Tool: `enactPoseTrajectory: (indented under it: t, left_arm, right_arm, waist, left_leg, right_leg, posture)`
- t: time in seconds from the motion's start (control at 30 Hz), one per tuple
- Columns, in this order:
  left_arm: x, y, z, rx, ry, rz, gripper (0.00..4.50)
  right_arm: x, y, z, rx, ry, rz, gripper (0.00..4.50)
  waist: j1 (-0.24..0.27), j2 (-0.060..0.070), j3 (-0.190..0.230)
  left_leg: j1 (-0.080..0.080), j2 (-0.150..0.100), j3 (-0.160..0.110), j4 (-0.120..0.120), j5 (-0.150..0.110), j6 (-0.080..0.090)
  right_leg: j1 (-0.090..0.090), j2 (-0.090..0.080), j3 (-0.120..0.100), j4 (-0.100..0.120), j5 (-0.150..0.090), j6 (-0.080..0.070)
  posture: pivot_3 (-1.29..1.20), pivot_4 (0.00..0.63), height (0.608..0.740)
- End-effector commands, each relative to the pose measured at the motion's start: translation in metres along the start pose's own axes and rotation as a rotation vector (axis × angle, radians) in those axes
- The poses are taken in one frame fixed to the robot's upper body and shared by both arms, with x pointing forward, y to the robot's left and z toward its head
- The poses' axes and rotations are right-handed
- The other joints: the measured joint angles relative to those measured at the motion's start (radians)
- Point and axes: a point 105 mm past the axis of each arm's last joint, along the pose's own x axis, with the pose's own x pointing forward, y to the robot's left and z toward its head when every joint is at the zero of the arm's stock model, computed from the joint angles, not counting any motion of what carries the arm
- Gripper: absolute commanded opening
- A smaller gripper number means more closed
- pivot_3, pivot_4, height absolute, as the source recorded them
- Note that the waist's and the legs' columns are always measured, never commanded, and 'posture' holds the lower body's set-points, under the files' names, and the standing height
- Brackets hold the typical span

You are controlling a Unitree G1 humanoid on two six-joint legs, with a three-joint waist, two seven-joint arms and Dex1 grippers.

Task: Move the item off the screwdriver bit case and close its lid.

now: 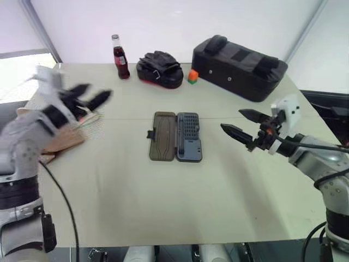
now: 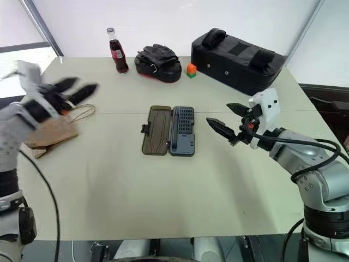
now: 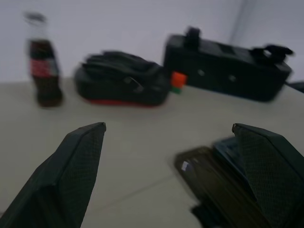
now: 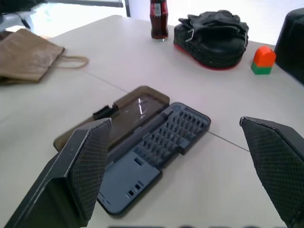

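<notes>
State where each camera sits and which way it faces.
Head eyes: on the head, facing forward and down over the table and open bit case; both arms show.
Left wrist: along the open left gripper toward the bottle.
Right wrist: along the open right gripper, onto the bit case.
Shared: every view holds the bit case.

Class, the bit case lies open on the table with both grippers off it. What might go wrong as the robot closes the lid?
1. The lid lies flat on the table, so a finger may push the whole bit case sideways instead of lifting it.
2. The right gripper sits on the side of the bits; reaching across may knock them.
3. The left gripper hovers near the paper bag and might catch it when moving in.
</notes>
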Motion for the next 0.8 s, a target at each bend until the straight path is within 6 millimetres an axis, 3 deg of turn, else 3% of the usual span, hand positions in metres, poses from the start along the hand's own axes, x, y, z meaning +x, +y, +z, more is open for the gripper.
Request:
enactPoseTrajectory:
  t: [0.03, 0.2, 0.43, 0.6, 0.8]
  left_arm:
    - [0.016, -0.019, -0.014, 0.031, 0.137, -0.051, 4.47]
    - [0.034, -0.067, -0.042, -0.097, 0.272, -0.107, 4.47]
    - [0.042, -0.082, -0.070, -0.190, 0.447, 0.073, 4.47]
    - [0.039, -0.071, -0.084, -0.173, 0.510, 0.206, 4.47]
    - [0.042, -0.061, -0.099, -0.147, 0.544, 0.288, 4.47]
  right_arm:
    - [-0.004, 0.001, 0.011, -0.049, -0.028, -0.010, 4.50]
    - [-0.006, 0.010, 0.002, -0.032, -0.027, -0.023, 4.50]
    - [-0.006, 0.037, 0.008, -0.053, -0.030, 0.063, 4.50]
    - [-0.009, 0.057, 0.005, -0.077, 0.029, 0.173, 4.50]
    - [-0.010, 0.054, 0.006, -0.084, 0.038, 0.158, 4.50]
  waist:
    - [-0.007, 0.000, 0.000]
    - [-0.004, 0.000, 0.000]
    - [-0.004, 0.000, 0.000]
    - [-0.003, 0.000, 0.000]
    - [0.000, 0.000, 0.000]
  left_leg:
    - [0.000, 0.000, 0.000, 0.000, 0.000, 0.000]
    - [-0.001, 0.002, -0.001, 0.000, 0.000, 0.000]
    - [0.000, 0.001, -0.002, 0.000, 0.000, 0.000]
    - [0.000, 0.001, -0.002, 0.000, 0.000, 0.000]
    - [0.000, 0.001, -0.002, 0.000, 0.000, 0.000]
  right_leg:
    - [0.000, 0.000, 0.000, 0.000, 0.000, 0.000]
    - [-0.001, 0.000, 0.001, 0.000, 0.000, 0.000]
    - [-0.001, 0.000, 0.001, 0.002, 0.000, 0.001]
    - [0.000, 0.000, 0.001, 0.001, 0.000, 0.000]
    - [0.000, 0.000, 0.001, 0.001, 0.000, 0.000]
  posture:
    - [0.00, 0.150, 0.740]
    - [0.00, 0.150, 0.740]
    - [0.00, 0.150, 0.740]
    - [0.00, 0.150, 0.740]
    - [0.00, 0.150, 0.740]
